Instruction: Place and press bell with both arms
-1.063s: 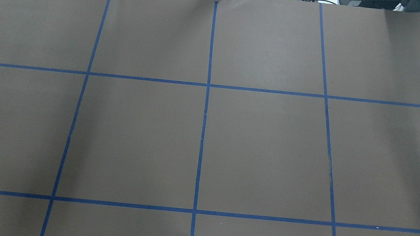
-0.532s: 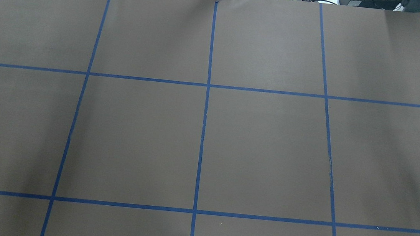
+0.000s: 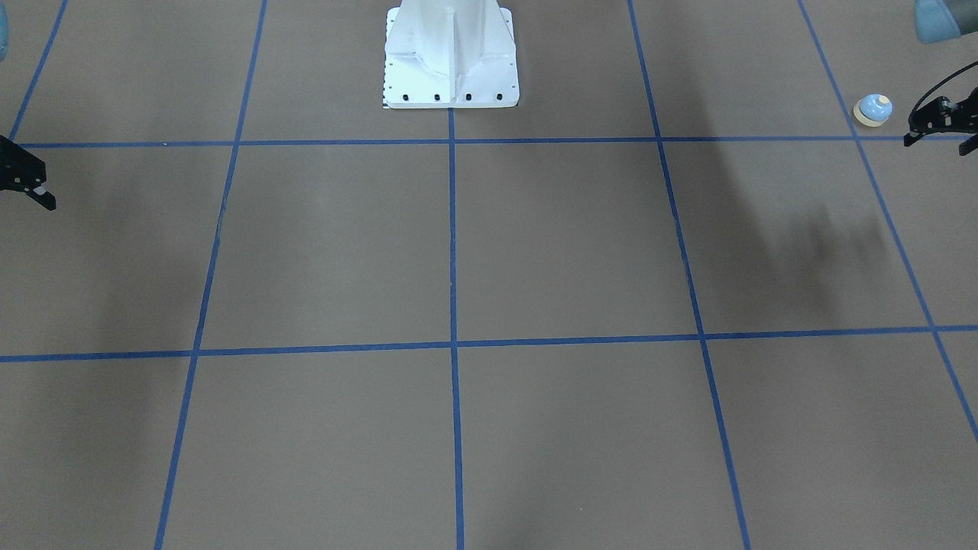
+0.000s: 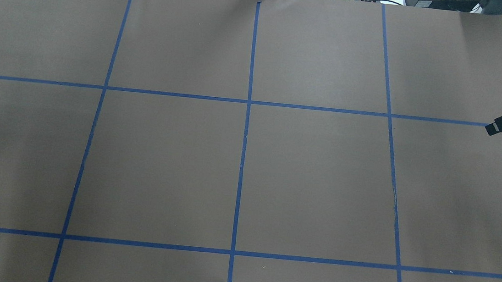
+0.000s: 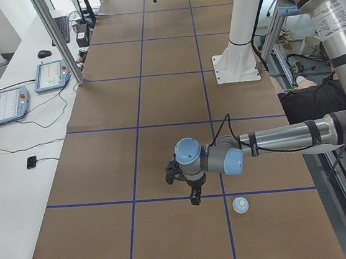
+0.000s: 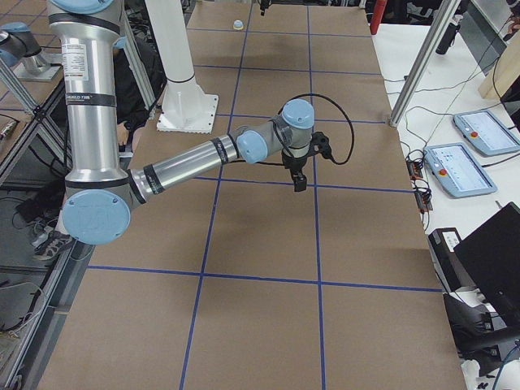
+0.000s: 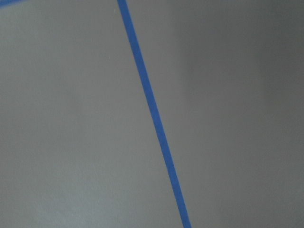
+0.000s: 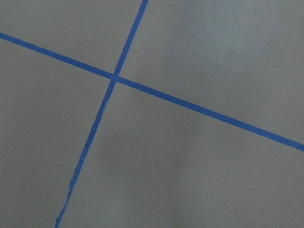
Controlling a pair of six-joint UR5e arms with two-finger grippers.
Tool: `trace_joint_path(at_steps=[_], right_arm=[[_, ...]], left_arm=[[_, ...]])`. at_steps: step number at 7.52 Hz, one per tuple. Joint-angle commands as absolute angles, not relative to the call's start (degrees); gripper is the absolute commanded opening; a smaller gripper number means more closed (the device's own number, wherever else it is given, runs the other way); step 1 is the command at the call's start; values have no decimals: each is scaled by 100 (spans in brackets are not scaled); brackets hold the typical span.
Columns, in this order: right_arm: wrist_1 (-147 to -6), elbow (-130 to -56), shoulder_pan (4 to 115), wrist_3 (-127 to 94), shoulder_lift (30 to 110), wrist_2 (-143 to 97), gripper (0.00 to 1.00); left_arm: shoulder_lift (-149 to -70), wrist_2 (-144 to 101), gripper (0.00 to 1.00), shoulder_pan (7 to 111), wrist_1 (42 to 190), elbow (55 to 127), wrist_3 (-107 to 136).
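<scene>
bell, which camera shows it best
The exterior front-facing view. There the bell stands upright, with its blue dome, cream button and base ring all distinct. Exterior left shows it from above, with less detail, and exterior right shows only a far speck. The overhead and wrist views miss it.

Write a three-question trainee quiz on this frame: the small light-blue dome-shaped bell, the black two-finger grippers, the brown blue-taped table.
1. True or false: the small light-blue dome-shaped desk bell is held in a gripper.
2. Which black two-finger gripper is nearer the bell? A) left gripper B) right gripper
3. Fill in: the overhead view shows only the ____ gripper.

Key: 1 false, it stands free on the brown blue-taped table. 2 A. 3 right.
</scene>
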State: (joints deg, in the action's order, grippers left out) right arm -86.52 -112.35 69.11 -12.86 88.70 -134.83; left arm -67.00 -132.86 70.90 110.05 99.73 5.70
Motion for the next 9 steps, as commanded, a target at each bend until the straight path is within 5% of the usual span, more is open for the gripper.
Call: trace_joint_path(at_steps=[1,9], right_arm=[[-8587,-11232,6891,-1309,8859,-13474,100],[-8578,-11241,6891,-1301,8859,-13456,100]], left_arm=[[-6495,-13228,100,6278,12115,9076,1247],[-5828,-13359,100,5045,13086,8868,2461]])
